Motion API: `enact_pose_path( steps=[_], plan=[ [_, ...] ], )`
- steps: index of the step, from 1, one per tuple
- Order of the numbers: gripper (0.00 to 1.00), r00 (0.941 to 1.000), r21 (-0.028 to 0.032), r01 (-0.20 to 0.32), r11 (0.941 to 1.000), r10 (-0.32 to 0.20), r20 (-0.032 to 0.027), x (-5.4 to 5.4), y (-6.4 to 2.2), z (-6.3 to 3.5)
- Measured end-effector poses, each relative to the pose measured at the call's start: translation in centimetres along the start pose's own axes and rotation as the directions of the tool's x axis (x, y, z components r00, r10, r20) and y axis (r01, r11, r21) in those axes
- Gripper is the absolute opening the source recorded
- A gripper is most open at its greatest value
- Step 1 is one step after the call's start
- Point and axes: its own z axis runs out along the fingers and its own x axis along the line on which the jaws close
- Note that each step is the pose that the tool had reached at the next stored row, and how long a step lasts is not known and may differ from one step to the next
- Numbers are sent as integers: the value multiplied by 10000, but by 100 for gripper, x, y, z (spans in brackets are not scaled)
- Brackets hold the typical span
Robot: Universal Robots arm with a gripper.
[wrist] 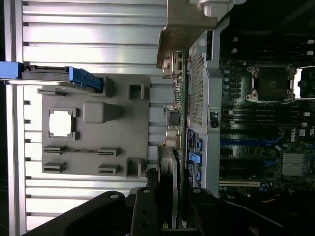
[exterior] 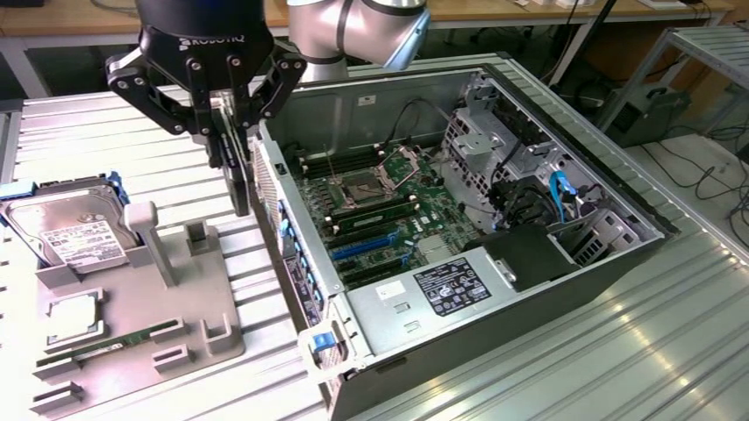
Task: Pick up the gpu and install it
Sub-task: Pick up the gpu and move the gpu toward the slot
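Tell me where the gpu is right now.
In the exterior view the gpu hangs edge-on in the gripper, just outside the wall of the open computer case, with the grey parts holder on the exterior view's left.

The work surface is a table (exterior: pixel 562 368) of ribbed silver metal, with long grooves running across the whole top. Strong light falls on it at the exterior view's left, where the metal glares almost white. In the wrist view its slats (wrist: pixel 88 29) shine in bright bands. Behind the table stands a wooden workbench (exterior: pixel 59 19) with dark shadow beneath it. At the exterior view's right, a grey metal frame (exterior: pixel 702 44) rises above a pale floor (exterior: pixel 673 162). Black cables (exterior: pixel 716 175) lie loose there near a dark box (exterior: pixel 638 110).
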Motion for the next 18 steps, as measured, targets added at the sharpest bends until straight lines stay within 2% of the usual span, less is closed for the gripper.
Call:
enact_pose_path(
  steps=[18],
  plan=[
    [27, 10000, 0, 51, 10000, -51, 0, -157, -4, 4]
  ],
)
